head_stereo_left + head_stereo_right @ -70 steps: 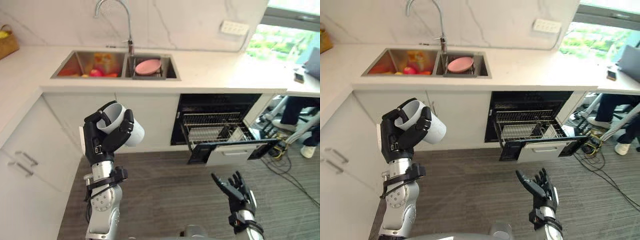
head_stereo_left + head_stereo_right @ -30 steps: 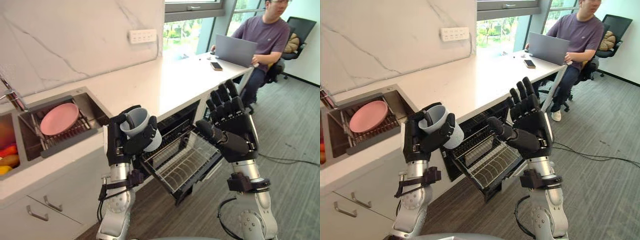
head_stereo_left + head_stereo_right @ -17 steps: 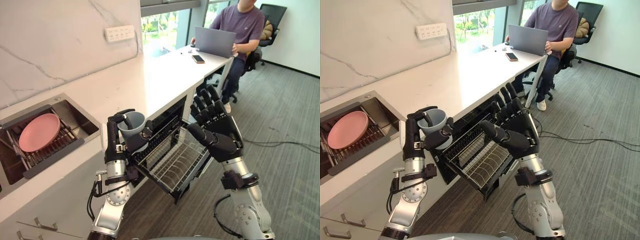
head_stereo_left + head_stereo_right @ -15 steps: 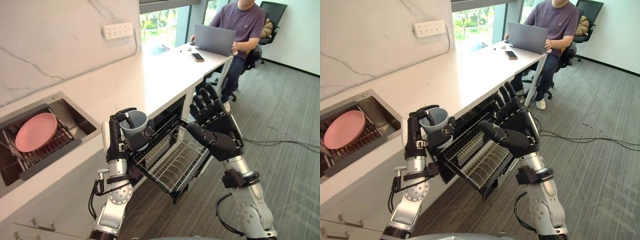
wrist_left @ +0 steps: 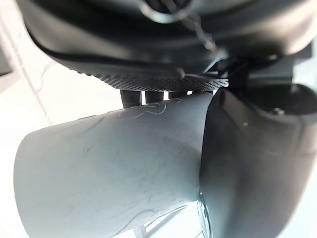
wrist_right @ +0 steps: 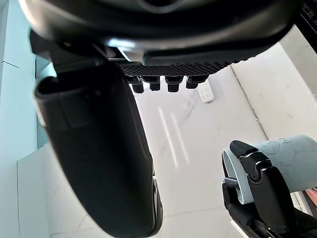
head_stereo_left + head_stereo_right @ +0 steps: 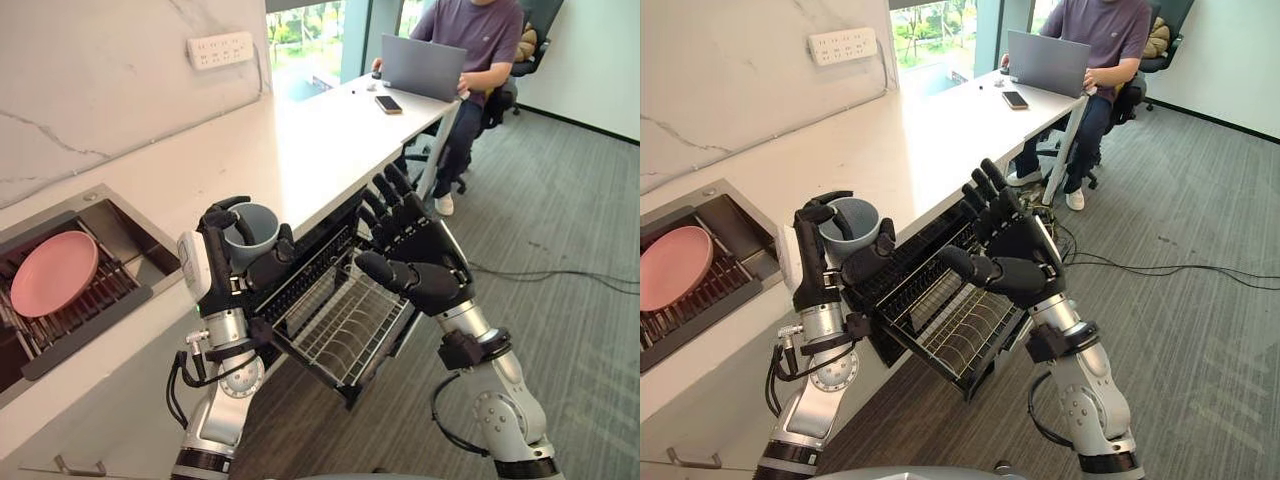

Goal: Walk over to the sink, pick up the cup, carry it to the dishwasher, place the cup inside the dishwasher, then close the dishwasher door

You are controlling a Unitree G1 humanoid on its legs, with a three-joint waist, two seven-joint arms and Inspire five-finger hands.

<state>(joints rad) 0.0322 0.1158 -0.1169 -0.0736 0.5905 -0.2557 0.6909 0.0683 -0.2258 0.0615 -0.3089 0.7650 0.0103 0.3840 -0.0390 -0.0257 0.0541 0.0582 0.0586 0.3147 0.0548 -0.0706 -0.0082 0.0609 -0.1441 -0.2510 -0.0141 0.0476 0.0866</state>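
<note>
Left eye view: the left hand (image 7: 225,268), at centre left of the frame, is holding the grey cup (image 7: 250,226) upright, mouth up, with fingers and thumb curled round its wall. The cup is hanging in the air just in front of the white bench (image 7: 300,150) edge, beside the upper-left corner of the pulled-out wire rack (image 7: 345,322) and not yet over it. The right hand (image 7: 420,268) is hovering above the rack at centre frame, fingers spread straight, holding nothing. The dishwasher door (image 7: 350,388) is lying open beneath the rack. The sink (image 7: 150,252), with a pink plate (image 7: 52,272), is sitting at the left edge.

Judged step: the carry is ending and the placing is beginning. The next move calls for bringing the cup rightward and down over the rack, seating it among the wires, then loosening the fingers. The right hand probably needs to clear the rack first. Closing the door is not yet begun.

Left wrist view is giving the grip from close: fingers (image 5: 131,98) are pressing on the cup's wall, a contact the eye views show less plainly. Right wrist view is showing its own thumb (image 6: 99,148) standing apart from straight fingers, with the cup-bearing left hand at lower right. The eye views are supplying the rack and door.
</note>
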